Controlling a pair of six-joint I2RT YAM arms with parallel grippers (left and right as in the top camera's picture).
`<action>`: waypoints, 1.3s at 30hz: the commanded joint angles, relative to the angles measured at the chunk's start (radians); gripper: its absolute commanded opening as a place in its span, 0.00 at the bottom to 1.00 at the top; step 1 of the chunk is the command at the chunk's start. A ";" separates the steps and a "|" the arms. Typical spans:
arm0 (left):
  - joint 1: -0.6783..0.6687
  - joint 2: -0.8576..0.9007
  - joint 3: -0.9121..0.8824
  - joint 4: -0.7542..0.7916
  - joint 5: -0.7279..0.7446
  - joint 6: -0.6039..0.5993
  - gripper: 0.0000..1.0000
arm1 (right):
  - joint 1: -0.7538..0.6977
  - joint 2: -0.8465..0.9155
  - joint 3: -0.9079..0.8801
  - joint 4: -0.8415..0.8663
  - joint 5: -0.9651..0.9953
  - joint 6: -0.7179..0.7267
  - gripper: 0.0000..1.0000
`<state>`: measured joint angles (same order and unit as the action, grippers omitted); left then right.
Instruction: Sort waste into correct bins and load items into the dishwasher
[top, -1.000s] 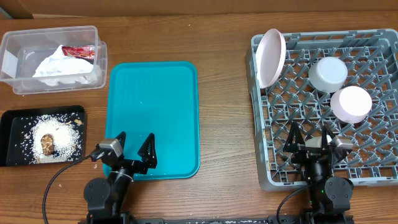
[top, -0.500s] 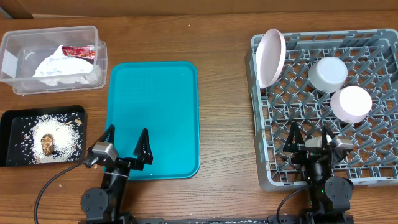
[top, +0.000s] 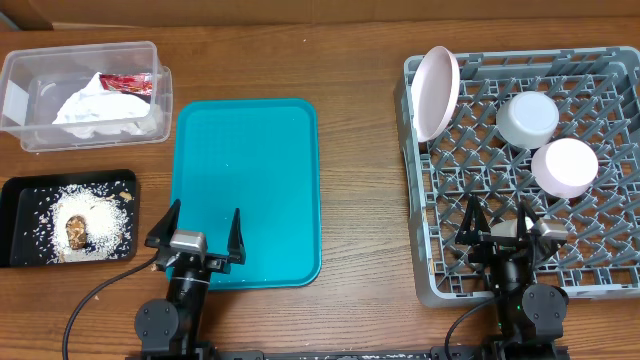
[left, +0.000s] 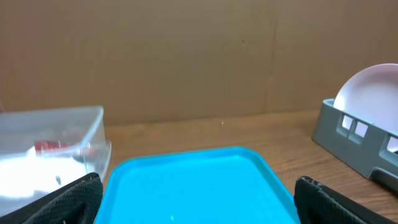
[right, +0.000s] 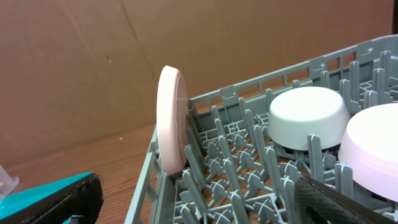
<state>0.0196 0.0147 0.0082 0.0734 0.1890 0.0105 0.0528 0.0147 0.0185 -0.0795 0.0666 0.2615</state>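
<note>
Left pincer (top: 207, 209) is held with jaws apart, empty, over the near edge of the teal tray (top: 250, 150). Right pincer (top: 497, 205) is likewise spread and empty, over the near part of the grey dish rack (top: 430, 285).

The large plate (top: 436, 92) is stood on edge at the rack's far left. The two upside-down bowls are set near each other.

The napkin (top: 95, 108) and red wrapper (top: 128, 83) are contained in the clear tub (top: 80, 48). The rice scraps (top: 45, 225) and brown lump (top: 77, 232) are contained in the black tray (top: 15, 188).

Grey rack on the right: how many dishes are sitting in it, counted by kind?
Plates: 1, a large plate standing on edge.
Bowls: 2, both turned upside down.
Total: 4 dishes in the grey rack, with a white one partly hidden under the right gripper.
</note>
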 joint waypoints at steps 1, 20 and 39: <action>-0.030 -0.012 -0.004 -0.019 -0.040 0.118 1.00 | -0.003 -0.012 -0.010 0.003 -0.002 -0.004 1.00; -0.034 -0.012 -0.004 -0.142 -0.085 0.124 1.00 | -0.003 -0.012 -0.010 0.003 -0.002 -0.004 1.00; -0.034 -0.011 -0.004 -0.141 -0.085 0.124 1.00 | -0.003 -0.012 -0.010 0.003 -0.002 -0.004 1.00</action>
<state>-0.0120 0.0120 0.0082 -0.0643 0.1181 0.1158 0.0528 0.0147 0.0185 -0.0799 0.0666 0.2607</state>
